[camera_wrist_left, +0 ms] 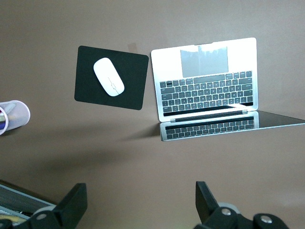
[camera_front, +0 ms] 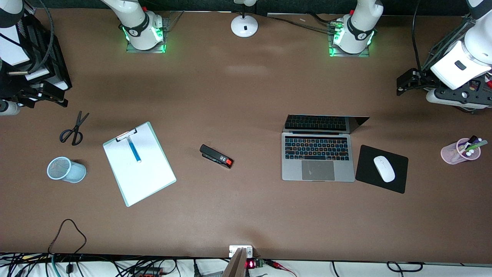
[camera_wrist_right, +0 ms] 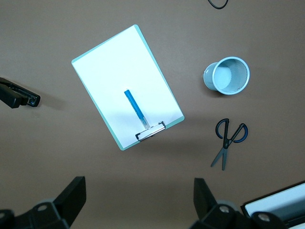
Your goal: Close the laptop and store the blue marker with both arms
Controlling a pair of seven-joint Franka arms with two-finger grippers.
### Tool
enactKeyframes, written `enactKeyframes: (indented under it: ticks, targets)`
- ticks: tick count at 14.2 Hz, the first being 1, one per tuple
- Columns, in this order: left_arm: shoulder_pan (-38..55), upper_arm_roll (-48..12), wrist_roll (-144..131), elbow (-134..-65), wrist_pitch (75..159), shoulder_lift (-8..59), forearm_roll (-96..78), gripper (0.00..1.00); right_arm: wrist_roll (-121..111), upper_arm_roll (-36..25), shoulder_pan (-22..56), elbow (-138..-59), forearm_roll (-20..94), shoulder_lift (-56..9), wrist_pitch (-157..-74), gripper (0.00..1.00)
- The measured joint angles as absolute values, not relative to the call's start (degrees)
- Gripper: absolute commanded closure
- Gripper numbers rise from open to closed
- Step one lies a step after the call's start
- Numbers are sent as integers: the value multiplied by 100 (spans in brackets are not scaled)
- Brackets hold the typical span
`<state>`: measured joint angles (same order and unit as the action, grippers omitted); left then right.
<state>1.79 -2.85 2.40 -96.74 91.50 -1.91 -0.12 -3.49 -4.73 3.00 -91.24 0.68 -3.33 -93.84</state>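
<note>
Both hands wide, nothing held; risk rolling blue marker (camera_front: 134, 150) off clipboard (camera_front: 146, 177), or slamming laptop (camera_front: 317, 157) lid.

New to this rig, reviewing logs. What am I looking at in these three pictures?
Two white robot arms at a brown table. One picture looks down from across the table; the other two come from cameras on each wrist.

The left gripper hangs open above the table near the open laptop, which sits beside a mouse on a black pad. The right gripper hangs open near a clipboard with the blue marker lying on it. Nearby: light blue mesh cup, scissors, stapler. Nothing is held.
</note>
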Motion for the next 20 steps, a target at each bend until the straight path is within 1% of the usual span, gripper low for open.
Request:
enactKeyframes:
  ticks: [15,17,20]
  targets:
    - [178,-285,239,-9659,9155,-135,-11,0,-349,-474,302,-9136,1,-347,-9369,0]
    - [179,-287,239,-9602,9154,-49,-11,0,-349,-474,302,-9165,1,-424,-9340,0]
    - [176,-281,239,-9545,9143,50,-11,0,-349,-473,306,-9188,1,-727,-9398,0]
